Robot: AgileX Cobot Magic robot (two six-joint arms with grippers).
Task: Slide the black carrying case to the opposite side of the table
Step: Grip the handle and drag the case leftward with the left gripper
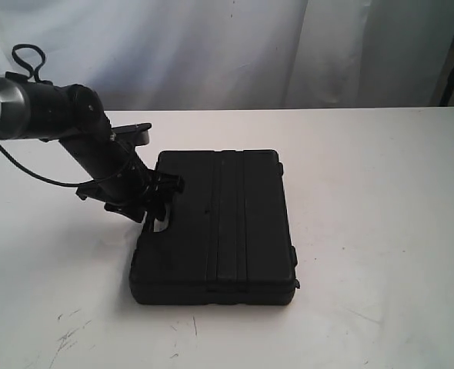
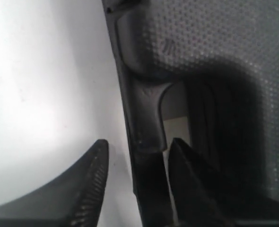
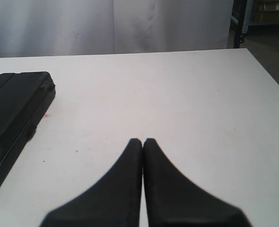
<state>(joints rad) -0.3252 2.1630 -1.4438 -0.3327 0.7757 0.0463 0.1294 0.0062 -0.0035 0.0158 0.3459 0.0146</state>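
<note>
The black carrying case [image 1: 227, 231] lies flat on the white table [image 1: 381, 192], its handle [image 1: 151, 231] on the left side. My left gripper [image 1: 161, 204] comes down at that handle. In the left wrist view the gripper [image 2: 138, 143] is open and straddles the handle bar [image 2: 146, 142]: one finger [image 2: 90, 189] stands outside on the table, apart from the bar, and the other [image 2: 191, 184] sits in the handle's opening. The case's textured lid [image 2: 215, 42] fills the far side. My right gripper [image 3: 143, 140] is shut on nothing, hovering over bare table [image 3: 177, 94], with the case's edge [image 3: 12, 104] off to one side.
White curtains [image 1: 211, 46] hang behind the table's far edge. Dark scuff marks [image 1: 65, 334] show near the front left. A dark frame [image 3: 239, 19] stands past the table's far corner in the right wrist view. The right arm is out of the exterior view.
</note>
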